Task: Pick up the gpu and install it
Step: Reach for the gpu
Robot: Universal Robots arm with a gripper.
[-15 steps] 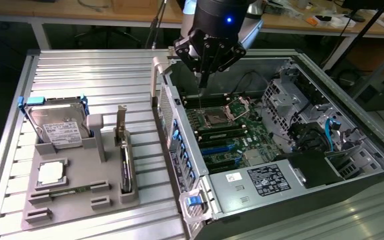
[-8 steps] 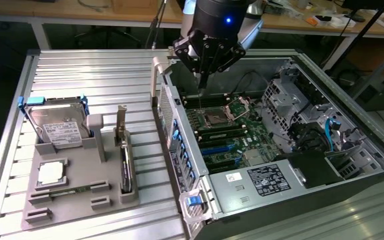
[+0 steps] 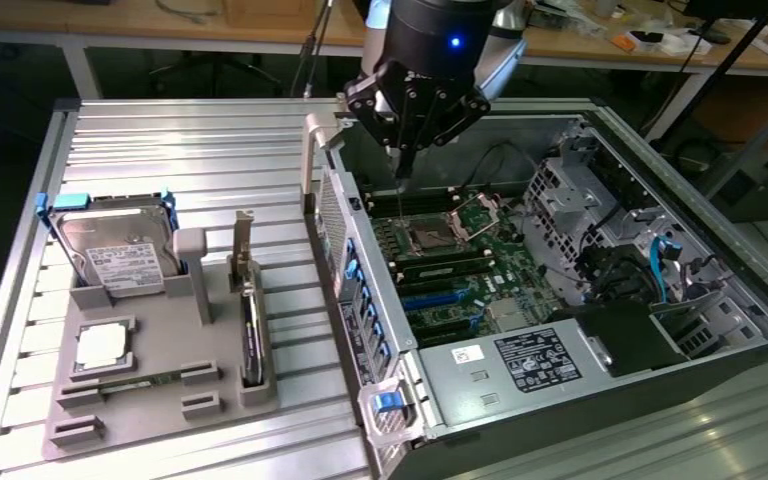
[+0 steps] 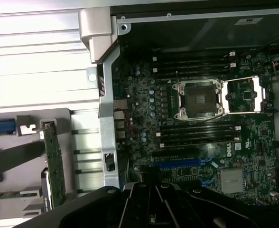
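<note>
Gripper (image 3: 404, 168) (image 4: 153, 202) is seen closed, with nothing held between its fingers. It is hung above the open computer case (image 3: 758, 330), over the motherboard (image 3: 458, 275) (image 4: 144, 95) and near the CPU socket (image 3: 434, 238) (image 4: 199, 99). The gpu (image 3: 248, 325) (image 4: 54, 164) is stood on edge in a slot of the grey holder (image 3: 157, 405) on the slatted table (image 3: 184, 150), at the exterior view's left of the case and well apart from the gripper. A hard drive (image 3: 117, 250) is stood in the same holder, further to the exterior view's left.
</note>
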